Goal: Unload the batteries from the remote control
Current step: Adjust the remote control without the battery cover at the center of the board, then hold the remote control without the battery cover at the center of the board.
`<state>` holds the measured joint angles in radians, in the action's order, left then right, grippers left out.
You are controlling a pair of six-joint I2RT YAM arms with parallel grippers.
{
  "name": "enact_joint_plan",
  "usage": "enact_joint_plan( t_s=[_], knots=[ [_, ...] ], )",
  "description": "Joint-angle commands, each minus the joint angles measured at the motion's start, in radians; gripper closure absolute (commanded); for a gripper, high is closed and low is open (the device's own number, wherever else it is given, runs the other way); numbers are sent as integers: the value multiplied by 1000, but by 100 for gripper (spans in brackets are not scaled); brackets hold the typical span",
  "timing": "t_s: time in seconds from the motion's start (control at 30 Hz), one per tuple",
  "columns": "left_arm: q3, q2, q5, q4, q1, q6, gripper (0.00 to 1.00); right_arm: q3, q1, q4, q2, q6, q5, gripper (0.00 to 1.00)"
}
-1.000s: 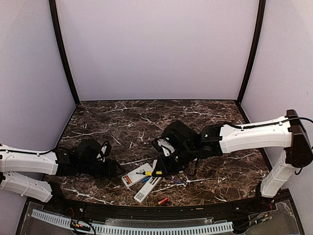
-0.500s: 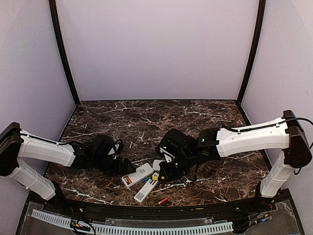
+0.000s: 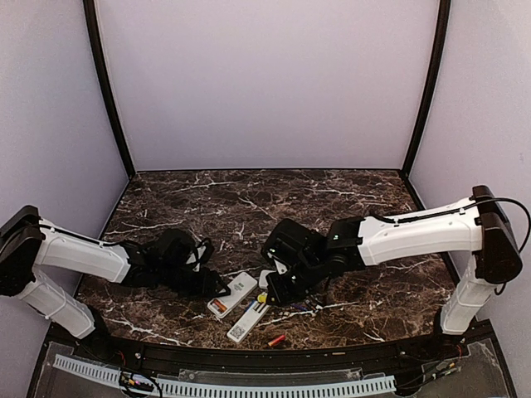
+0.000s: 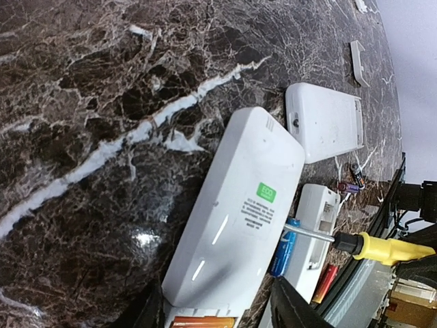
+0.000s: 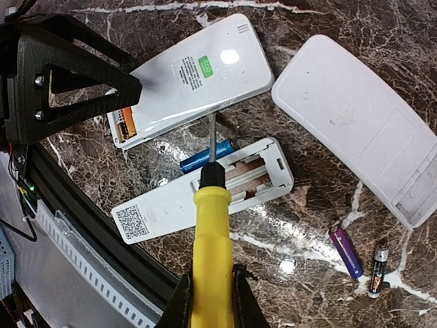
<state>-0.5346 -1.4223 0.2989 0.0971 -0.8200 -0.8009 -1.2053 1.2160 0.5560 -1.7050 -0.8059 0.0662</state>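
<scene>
A white remote control lies back up, and two orange batteries show in its open compartment. My left gripper is open, one finger on each side of that end, with a thin gap at the right finger. In the top view my left gripper meets the remote. My right gripper is shut on a yellow-handled screwdriver. The screwdriver's tip reaches the remote's edge. A blue battery lies between this remote and a second one with an empty compartment.
A third white remote lies to the right. A purple battery and a black one rest beside it. A red battery lies by the table's front edge. A small white cover sits farther back.
My left arm has swung right, and its jaws now straddle the remote's end. My right gripper has moved down a little with the screwdriver.
</scene>
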Motion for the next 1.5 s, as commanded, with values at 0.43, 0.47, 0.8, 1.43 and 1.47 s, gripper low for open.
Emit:
enact_joint_plan(
  t_s=[0.43,0.47,0.8,1.43,1.47],
  knots=[
    [112,67,59,97,3,-113,51,-131,-42,-171,-122,130,46,100],
    [109,81,35,84,3,-114,51,-137,-42,-168,-122,135,47,100],
    [105,113,-99,3,4,-185,54,-90,-42,-90,-26,133,-32,100],
    [138,27,-114,124,4,-250,76,50,36,-100,86,94,-10,100],
    [138,26,-115,119,4,-250,77,46,42,-100,83,95,-9,100]
  ],
)
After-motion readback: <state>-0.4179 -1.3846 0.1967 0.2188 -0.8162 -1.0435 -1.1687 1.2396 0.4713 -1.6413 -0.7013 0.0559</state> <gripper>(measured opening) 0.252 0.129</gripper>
